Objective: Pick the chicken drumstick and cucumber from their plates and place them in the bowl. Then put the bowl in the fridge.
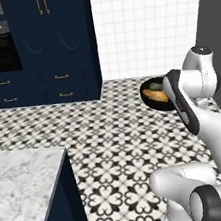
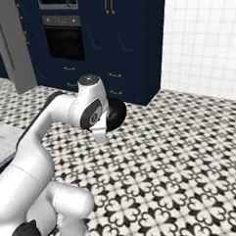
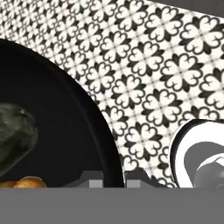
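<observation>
The black bowl [image 1: 152, 97] hangs in the air above the patterned floor, held at its rim. In it lie the golden-brown chicken drumstick [image 1: 156, 95] and the dark green cucumber [image 1: 155, 85]. In the hand view the bowl [image 3: 57, 127] takes up the left side, with the cucumber [image 3: 13, 131] and the drumstick [image 3: 24, 182] at its lower left. My gripper [image 3: 114, 178] is shut on the bowl's rim, one fingertip inside and one outside. From the right base view the bowl [image 2: 118, 114] peeks out behind my wrist. A tall grey fridge door [image 2: 11, 47] stands at the far left. The plates are out of view.
Navy cabinets with gold handles [image 1: 54, 45] and a built-in oven [image 2: 64, 42] line the back wall, beside white tiles [image 1: 149, 20]. A marble counter corner [image 1: 20, 197] sits at the lower left. A dark grey upright surface [image 1: 216, 30] stands close on the right.
</observation>
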Available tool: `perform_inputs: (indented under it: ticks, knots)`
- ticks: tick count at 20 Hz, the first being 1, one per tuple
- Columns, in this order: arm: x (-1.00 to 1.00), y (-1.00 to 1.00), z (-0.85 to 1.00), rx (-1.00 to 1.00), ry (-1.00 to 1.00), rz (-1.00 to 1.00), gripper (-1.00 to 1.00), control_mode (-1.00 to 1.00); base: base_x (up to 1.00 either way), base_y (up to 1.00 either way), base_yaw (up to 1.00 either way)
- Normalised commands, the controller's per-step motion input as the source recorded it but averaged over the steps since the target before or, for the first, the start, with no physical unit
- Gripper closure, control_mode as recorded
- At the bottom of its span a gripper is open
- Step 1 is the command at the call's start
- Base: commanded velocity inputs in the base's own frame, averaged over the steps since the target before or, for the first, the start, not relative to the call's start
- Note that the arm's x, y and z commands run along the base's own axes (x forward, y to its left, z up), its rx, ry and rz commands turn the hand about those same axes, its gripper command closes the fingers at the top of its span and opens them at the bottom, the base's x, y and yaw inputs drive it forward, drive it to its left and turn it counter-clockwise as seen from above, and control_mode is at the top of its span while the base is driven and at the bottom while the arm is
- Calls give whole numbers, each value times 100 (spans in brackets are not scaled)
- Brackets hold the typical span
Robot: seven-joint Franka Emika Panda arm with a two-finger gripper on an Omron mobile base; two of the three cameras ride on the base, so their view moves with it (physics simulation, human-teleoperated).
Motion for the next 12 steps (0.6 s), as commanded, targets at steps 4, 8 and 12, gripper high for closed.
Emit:
perform_inputs:
  ticks: [4, 8, 12]
  knots:
    - [0, 0, 0, 0, 0, 0, 100, 100, 100, 44, 0]
    - [0, 0, 0, 0, 0, 0, 100, 100, 100, 7, 0]
    - [0, 0, 0, 0, 0, 0, 100, 100, 100, -14, 0]
